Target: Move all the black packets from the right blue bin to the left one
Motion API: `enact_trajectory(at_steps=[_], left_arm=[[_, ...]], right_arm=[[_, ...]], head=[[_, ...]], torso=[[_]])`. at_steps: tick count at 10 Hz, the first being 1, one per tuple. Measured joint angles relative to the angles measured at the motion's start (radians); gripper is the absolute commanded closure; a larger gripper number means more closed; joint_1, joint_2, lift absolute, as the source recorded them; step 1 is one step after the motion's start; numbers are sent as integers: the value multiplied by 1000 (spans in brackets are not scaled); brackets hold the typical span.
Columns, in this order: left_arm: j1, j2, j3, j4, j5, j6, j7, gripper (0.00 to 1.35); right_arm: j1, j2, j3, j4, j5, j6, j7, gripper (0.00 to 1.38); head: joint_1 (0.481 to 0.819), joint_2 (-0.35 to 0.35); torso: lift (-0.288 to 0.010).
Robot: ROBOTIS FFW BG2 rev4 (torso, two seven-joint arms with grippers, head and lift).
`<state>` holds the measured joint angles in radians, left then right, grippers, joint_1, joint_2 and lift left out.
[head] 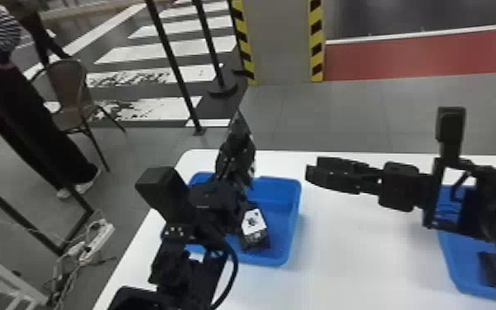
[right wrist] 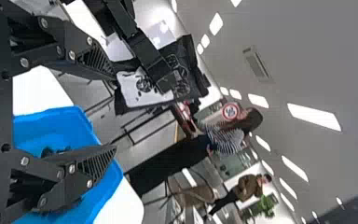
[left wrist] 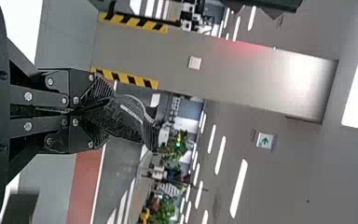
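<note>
Over the left blue bin [head: 292, 206] in the head view, my left gripper [head: 225, 172] is shut on a black packet [head: 239, 152] that sticks up beyond its fingers. The left wrist view shows the left gripper [left wrist: 103, 112] pinching one end of the crumpled packet [left wrist: 129, 119]. Inside the left bin lies a black packet with a white label [head: 254, 226]. My right gripper [head: 312, 170] is between the bins above the table, pointing left; its fingers stand wide apart in the right wrist view, so the gripper [right wrist: 109, 109] is open. The right arm partly hides the right blue bin [head: 455, 264].
The white table [head: 354, 247] lies between the bins. A chair [head: 68, 90] and a person stand on the floor beyond its left side. A striped pillar [head: 282, 41] rises behind. The left arm covers part of the left bin.
</note>
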<state>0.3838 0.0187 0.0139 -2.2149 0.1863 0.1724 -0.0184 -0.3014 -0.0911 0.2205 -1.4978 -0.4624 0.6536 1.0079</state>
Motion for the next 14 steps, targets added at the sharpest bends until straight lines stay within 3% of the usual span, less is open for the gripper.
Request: enact_trajectory(at_steps=[3,4,6,7,8,10,12,14], left_arm=[[-59,-5,50,263,-95,-124,14,1211],[-90,-4,55,378,-123,-193,16,1107],[-145,-4,54,560,-126,-340,15,41],[-148,-3,45,572,-108,-369,3,24],[-154,1,31,567,-84,-386,-32,197],[-114,3,5,456,-49,-365,-49,312],[-15,-15,9,301,-42,-298,-46,314],[29,-7,-14,236,-10,-241,-46,308]], right_arm=[[100,-2,-156,-116,80,57,-24,159],[125,-9,-177,-154,96,77,-41,159],[137,-21,-186,-179,106,104,-58,159],[155,-23,-205,-221,135,147,-99,153],[206,-24,-234,-317,159,194,-185,153],[335,-22,-298,-499,140,258,-322,153],[426,-24,-362,-634,169,321,-428,153],[470,-24,-423,-695,227,373,-494,151]], head=[[695,266],[695,257],[695,249],[695,243],[695,195],[695,146],[695,107],[695,29]], torso=[[-110],[-110],[-110],[-110],[-110],[-110],[-110],[-110]])
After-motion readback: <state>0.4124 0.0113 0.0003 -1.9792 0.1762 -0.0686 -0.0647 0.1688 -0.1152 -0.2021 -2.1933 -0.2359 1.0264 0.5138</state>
